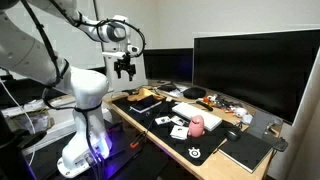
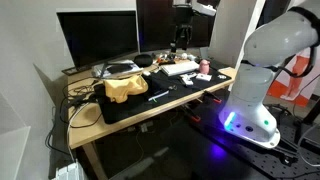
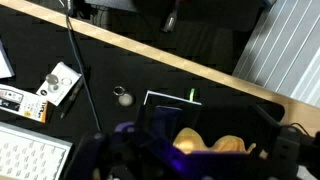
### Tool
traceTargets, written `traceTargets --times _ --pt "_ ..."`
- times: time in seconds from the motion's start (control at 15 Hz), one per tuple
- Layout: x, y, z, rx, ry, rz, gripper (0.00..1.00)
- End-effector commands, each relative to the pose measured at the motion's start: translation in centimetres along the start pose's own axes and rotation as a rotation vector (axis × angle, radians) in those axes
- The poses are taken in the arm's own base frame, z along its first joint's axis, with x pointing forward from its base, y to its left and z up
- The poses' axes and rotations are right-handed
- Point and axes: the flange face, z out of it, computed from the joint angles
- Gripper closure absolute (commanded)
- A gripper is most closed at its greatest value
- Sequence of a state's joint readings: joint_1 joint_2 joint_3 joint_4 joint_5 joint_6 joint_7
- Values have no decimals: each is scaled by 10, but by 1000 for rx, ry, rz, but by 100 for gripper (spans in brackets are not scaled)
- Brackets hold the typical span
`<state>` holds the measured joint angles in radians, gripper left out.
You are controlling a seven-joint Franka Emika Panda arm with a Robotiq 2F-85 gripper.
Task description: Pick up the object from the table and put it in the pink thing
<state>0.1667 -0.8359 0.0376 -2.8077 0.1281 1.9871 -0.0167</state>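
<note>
Pink thing [image 1: 197, 124] on desk [image 1: 128, 110]; fingers [image 1: 120, 71] spread apart, empty, high above desk.

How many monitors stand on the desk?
2: a large monitor and, beside it, a second monitor, nearer the robot base. More may be hidden.

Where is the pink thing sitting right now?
In both exterior views the pink thing stands on the black desk mat, beside the white keyboard, in front of the big monitor.
</note>
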Motion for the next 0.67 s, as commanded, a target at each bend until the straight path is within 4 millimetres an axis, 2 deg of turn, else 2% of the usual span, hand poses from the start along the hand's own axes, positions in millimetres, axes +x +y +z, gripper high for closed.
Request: traceTargets --times 0.0,0.4,0.6 --pt "-2 1 4 0 -13 1 0" --pt "1 17 -11 33 21 28 0" --pt "2 34 -18 79 43 71 0"
